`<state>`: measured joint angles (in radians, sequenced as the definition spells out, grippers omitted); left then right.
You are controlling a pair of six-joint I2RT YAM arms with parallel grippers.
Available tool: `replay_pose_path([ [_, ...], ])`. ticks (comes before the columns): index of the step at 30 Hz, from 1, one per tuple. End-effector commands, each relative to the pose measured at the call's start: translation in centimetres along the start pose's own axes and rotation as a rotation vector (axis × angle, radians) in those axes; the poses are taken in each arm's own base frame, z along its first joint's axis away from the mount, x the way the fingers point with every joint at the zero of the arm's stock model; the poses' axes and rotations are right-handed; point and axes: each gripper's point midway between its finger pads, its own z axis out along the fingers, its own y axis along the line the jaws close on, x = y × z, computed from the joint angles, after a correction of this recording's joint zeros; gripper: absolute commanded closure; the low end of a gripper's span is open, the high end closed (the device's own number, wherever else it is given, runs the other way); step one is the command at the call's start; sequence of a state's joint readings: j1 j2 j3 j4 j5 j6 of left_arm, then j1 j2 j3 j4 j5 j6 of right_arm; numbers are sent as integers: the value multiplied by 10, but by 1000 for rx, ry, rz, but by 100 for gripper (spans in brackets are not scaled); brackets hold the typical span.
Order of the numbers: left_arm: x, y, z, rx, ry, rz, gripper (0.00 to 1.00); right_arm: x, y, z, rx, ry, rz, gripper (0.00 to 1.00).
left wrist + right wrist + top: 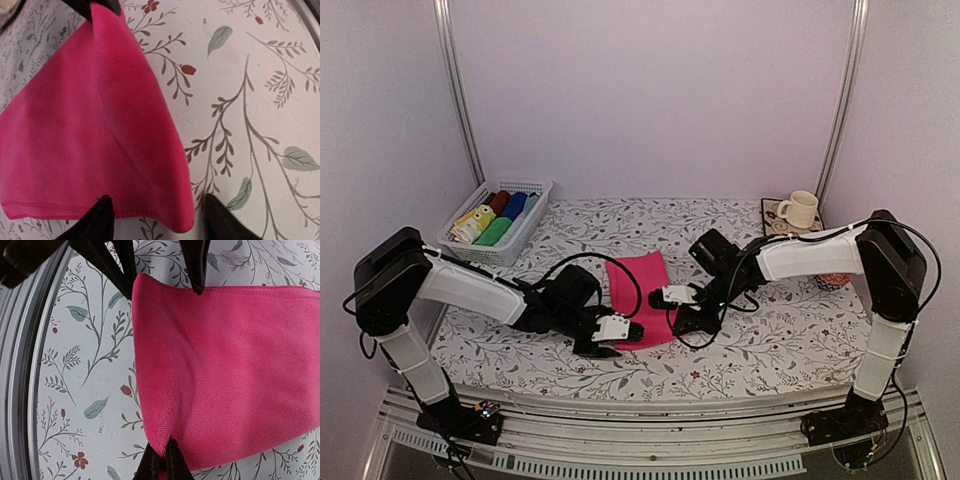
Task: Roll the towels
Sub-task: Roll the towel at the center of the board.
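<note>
The hot pink towel [638,288] lies flat on the flowered tablecloth at the middle of the table. My right gripper [667,297] is shut on its near right corner; the right wrist view shows the fingertips [161,460] pinching the pink towel [225,365] into a small peak. My left gripper [625,334] stands open at the near left corner. In the left wrist view the pink towel's [90,130] hem lies between the two spread fingers [102,217], loose and unpinched. A lime-yellow patterned towel [472,223] lies in the white basket.
The white basket [525,188] at the back left also holds dark red, blue and green rolls. A cream mug [800,209] stands on a coaster at the back right. The table's metal front rail [20,390] runs in front of both grippers.
</note>
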<state>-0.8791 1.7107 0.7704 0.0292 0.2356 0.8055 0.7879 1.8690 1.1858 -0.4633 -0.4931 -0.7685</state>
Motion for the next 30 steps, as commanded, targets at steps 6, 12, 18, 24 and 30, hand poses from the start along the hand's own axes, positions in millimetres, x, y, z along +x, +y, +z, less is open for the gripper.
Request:
replay_pose_path([
  [6,-23,7,-29,-73,-64,-14,3,-32,-8,-25,-82,-107,78,98],
  [12,-44,13,-22,-72,-97,-1,4,-25,-16,-14,-110,-98,181,98],
  [18,-51,19,-10,-65,-83,-37,8,-17,-23,-9,-121,-82,243,98],
  [24,-58,17,-6,-21,-79,-60,20,-10,-31,-12,-105,-82,276,98],
  [30,-54,9,3,22,-42,-77,33,-9,-35,-17,-101,-94,284,98],
])
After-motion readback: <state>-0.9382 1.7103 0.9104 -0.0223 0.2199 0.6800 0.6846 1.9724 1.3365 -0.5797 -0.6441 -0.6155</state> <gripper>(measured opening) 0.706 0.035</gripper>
